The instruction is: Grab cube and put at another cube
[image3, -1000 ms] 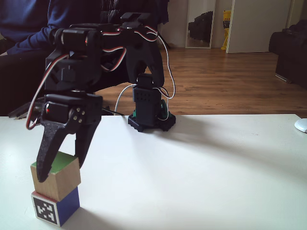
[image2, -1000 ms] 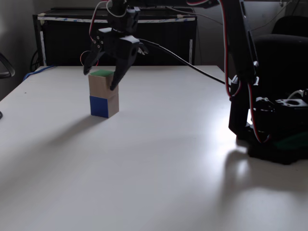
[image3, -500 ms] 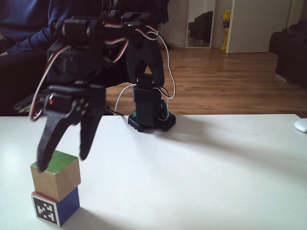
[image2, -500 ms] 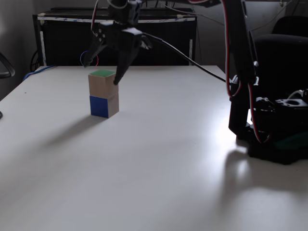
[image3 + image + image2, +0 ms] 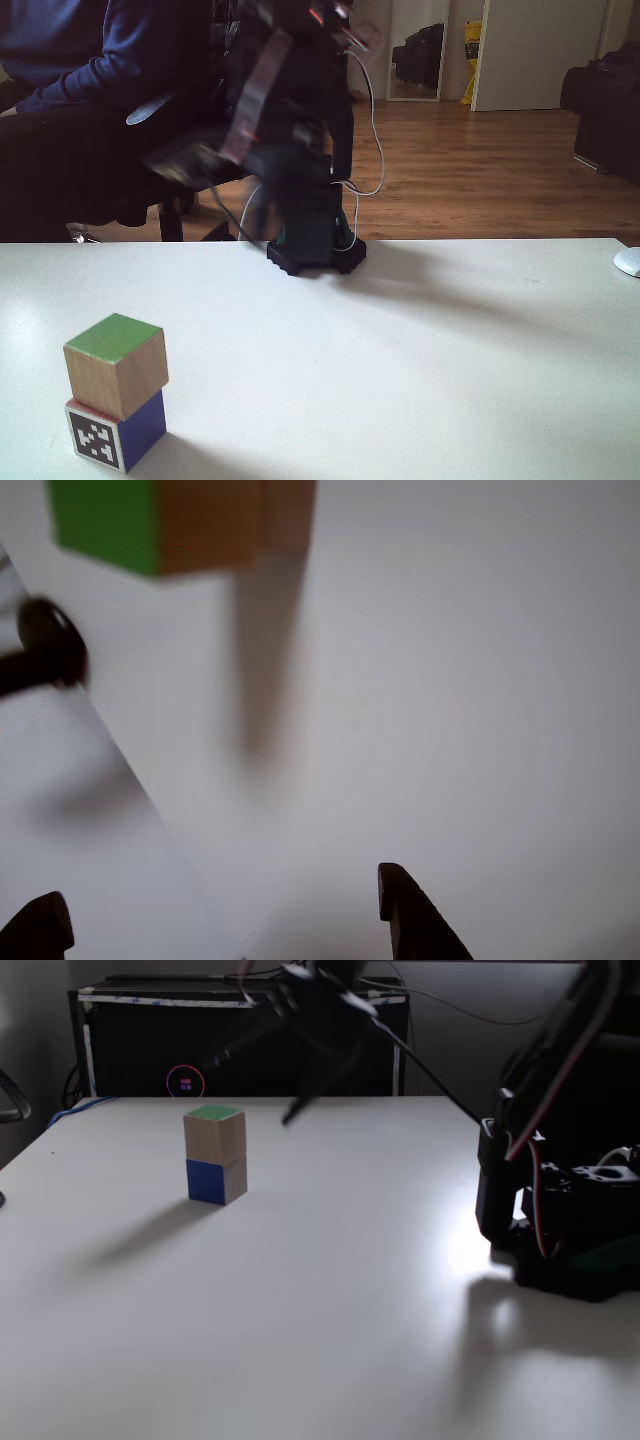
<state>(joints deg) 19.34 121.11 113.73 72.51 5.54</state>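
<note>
Fixed views are both showing the cube [image 5: 214, 1132] sitting on top of another cube [image 5: 216, 1179], the green face turned up, the pair standing near the left side of the white desk [image 5: 330, 1290]. In the lower fixed view the cube [image 5: 116, 364] is resting slightly askew on another cube [image 5: 114, 431], whose black-and-white marker is facing the camera. My end effector [image 5: 290, 1075] is hanging blurred in the air, up and to the right of the stack, with its fingers spread apart and nothing between them — released. The other view is looking down past my two dark fingertips [image 5: 405, 910] at bare desk, with the green face at its top edge.

I judge the stacking done. The risk now is the twisted seating: a bump to the desk or a low sweep of my arm could be tipping the cube off.
</note>
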